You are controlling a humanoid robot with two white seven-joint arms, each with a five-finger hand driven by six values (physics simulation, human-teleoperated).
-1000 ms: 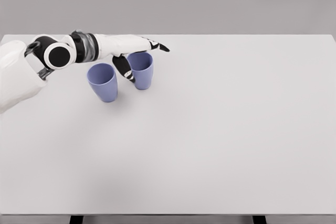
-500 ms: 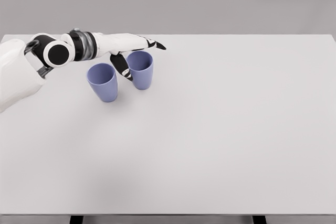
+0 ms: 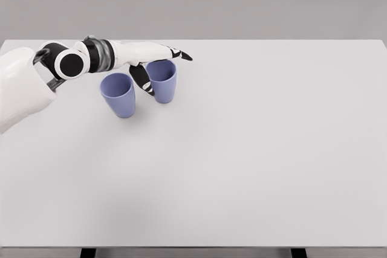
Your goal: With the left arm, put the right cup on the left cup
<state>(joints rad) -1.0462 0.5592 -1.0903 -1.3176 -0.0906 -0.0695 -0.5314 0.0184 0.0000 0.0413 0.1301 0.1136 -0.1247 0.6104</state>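
Note:
Two blue cups stand upright on the white table, close together at the back left. The left cup is slightly nearer to me than the right cup. My left hand reaches in from the left and straddles the right cup. Its thumb lies against the cup's front left side, in the gap between the cups. Its straight fingers pass behind the cup's rim. The hand is open, not clenched on the cup. The right arm does not show.
My left forearm and wrist hang just behind and above the left cup. The table's far edge runs close behind the hand.
The left hand rose slightly and came back down a little beside the right cup. Both cups stayed where they were.

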